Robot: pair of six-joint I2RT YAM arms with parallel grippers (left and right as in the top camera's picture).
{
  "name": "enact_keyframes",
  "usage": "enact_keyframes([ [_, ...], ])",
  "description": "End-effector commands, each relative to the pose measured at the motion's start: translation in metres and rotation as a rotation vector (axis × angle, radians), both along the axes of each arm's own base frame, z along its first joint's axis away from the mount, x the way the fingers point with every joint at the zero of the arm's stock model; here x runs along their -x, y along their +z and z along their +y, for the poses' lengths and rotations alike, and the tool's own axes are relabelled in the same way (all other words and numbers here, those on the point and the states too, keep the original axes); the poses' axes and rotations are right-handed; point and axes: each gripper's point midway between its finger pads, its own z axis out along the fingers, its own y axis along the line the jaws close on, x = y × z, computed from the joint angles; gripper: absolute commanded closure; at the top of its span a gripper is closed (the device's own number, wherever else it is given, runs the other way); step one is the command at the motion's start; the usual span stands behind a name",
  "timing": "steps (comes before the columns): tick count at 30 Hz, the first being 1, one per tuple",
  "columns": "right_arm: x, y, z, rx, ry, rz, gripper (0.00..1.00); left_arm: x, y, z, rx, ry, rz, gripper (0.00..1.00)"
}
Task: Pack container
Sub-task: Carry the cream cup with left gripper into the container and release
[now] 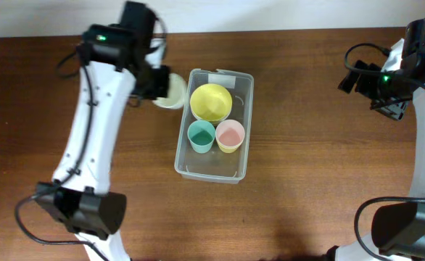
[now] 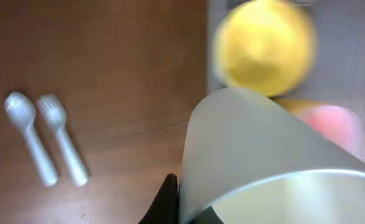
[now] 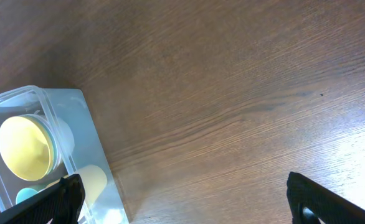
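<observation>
The left fingers (image 2: 169, 199) were closed together on the wall of a pale cream, tapered plastic cup (image 2: 263, 155). One dark finger showed outside the rim; the other showed inside it. The cream cup was just beside the long wall, nearest the left arm, of the container (image 1: 209, 168), a clear rectangular plastic bin with rounded corners lying near the middle of the brown wooden worktop (image 1: 292, 203). The cup was lifted clear of the worktop. The right fingers (image 3: 61, 200) stood fully apart, holding nothing, well apart from the container on its other side.

Step in hand, as judged: transfer of the cream cup into the container. The next move called for carrying the cup over the wall and lowering it onto the bare strip of floor at the unlabelled short end, or nesting it in a packed cup.

Contents of the container:
- A round yellow plastic bowl (image 1: 211, 101) at the labelled end.
- A teal cup (image 1: 201, 136) and a pink cup (image 1: 230, 135) side by side next to the bowl. The pink cup appeared seated in a yellow one.

A white plastic spoon (image 2: 27, 140) and fork (image 2: 61, 146) lay side by side on the worktop, not yet packed.
</observation>
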Motion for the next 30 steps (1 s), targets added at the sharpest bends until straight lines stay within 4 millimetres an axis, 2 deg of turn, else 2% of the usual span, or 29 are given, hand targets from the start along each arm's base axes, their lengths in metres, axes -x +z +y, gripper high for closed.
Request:
enact_keyframes([
  [1,0.000,0.005,-0.001,0.008,0.003,-0.015,0.01,0.012,0.001,-0.045,0.019,-0.136,-0.008,0.99],
  [2,0.000,0.005,-0.001,0.008,0.003,-0.015,0.01,0.016,-0.005,-0.058,0.009,-0.170,-0.002,0.99],
  [6,0.000,0.005,-0.001,0.008,0.003,-0.015,0.01,0.028,-0.027,-0.084,-0.039,-0.241,0.037,0.99],
  [8,0.000,0.005,-0.001,0.008,0.003,-0.015,0.01,0.030,-0.037,-0.088,-0.075,-0.255,0.047,0.99],
  [12,0.000,0.005,-0.001,0.008,0.003,-0.015,0.01,0.027,-0.052,-0.081,-0.131,-0.217,0.064,0.99],
  [20,0.000,0.005,-0.001,0.008,0.003,-0.015,0.01,0.017,-0.074,-0.065,-0.137,-0.160,0.092,0.99],
  [30,0.000,0.005,-0.001,0.008,0.003,-0.015,0.01,0.021,-0.126,-0.056,-0.156,-0.111,0.158,0.99],
])
